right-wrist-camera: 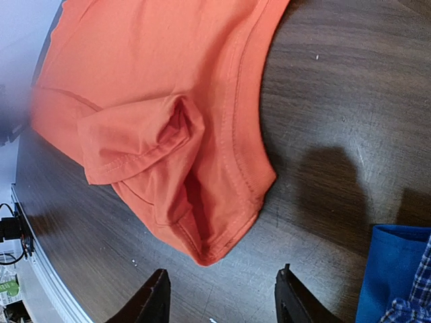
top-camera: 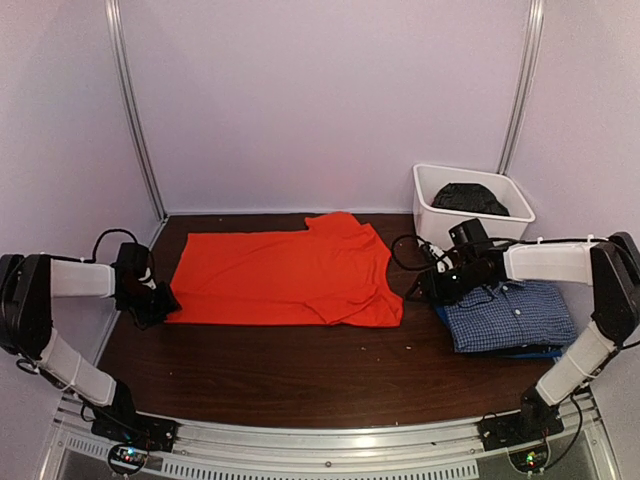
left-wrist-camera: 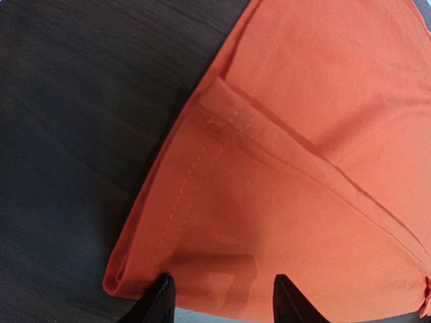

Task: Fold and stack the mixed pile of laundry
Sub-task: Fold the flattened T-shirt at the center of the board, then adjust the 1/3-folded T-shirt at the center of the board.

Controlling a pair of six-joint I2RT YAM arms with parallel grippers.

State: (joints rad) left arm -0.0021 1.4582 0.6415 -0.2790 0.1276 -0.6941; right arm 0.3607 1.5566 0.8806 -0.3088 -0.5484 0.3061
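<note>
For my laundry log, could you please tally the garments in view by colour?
orange T-shirt: 1
blue-and-white check shirt: 1
solid blue piece, under the check shirt: 1
black piece, in the white tub: 1
Total: 4

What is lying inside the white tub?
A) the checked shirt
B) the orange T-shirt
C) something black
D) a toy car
C: a crumpled black cloth lies in the white tub, while the orange T-shirt is spread on the table and the checked shirt sits folded in front of the tub.
</note>
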